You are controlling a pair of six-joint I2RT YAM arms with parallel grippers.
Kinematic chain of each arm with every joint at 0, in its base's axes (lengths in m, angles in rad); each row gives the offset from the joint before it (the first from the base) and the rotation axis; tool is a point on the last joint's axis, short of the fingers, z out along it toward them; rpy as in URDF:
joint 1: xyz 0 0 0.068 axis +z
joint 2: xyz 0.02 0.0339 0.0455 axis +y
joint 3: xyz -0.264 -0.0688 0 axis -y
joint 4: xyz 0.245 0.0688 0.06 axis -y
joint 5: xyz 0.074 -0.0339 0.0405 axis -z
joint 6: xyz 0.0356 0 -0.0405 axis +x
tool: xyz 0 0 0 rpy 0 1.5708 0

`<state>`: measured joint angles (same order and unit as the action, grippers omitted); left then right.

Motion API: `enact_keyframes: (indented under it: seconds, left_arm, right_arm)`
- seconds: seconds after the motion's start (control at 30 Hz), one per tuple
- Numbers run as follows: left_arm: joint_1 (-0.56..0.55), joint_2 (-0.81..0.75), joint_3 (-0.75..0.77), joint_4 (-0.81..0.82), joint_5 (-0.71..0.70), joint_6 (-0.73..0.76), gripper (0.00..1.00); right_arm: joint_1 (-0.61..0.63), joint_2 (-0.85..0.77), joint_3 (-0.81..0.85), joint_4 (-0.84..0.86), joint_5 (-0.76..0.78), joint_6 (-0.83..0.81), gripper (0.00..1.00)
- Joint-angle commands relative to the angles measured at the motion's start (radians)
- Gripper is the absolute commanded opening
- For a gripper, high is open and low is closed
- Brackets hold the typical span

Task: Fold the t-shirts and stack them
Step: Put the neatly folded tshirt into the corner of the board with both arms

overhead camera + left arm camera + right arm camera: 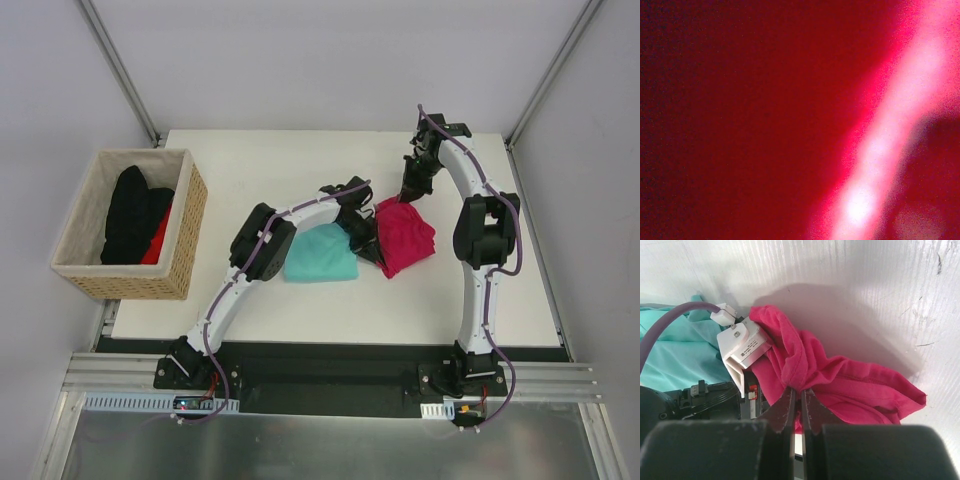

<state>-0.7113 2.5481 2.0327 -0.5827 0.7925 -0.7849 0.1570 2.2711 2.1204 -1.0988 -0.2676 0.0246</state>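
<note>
The pink t-shirt (408, 240) lies bunched on the table (250, 160), a little apart from the folded teal t-shirt (320, 258) on its left. My right jaws pinch its far edge. My left jaws are closed at its near-left edge, apparently on cloth, so the shirt spans diagonally between them.

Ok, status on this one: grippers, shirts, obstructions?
Left gripper and right gripper both shut on pink t-shirt. Shirt bunched, beside folded teal t-shirt, not stacked. Nothing blocking.
</note>
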Motion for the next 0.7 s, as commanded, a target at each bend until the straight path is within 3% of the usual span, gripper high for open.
enact_keyframes:
  seconds: [0.0, 0.3, 0.67]
  left_arm:
    - [0.016, -0.017, -0.061, -0.072, -0.15, -0.005, 0.0]
    - [0.056, -0.138, -0.121, -0.068, -0.213, -0.004, 0.0]
    - [0.059, -0.175, -0.135, -0.066, -0.214, -0.001, 0.0]
  right_arm:
    - [0.007, -0.085, 0.026, -0.032, -0.024, 0.008, 0.01]
    - [0.009, -0.088, 0.016, -0.013, -0.022, 0.023, 0.01]
    - [0.007, -0.096, 0.03, -0.01, -0.03, 0.034, 0.01]
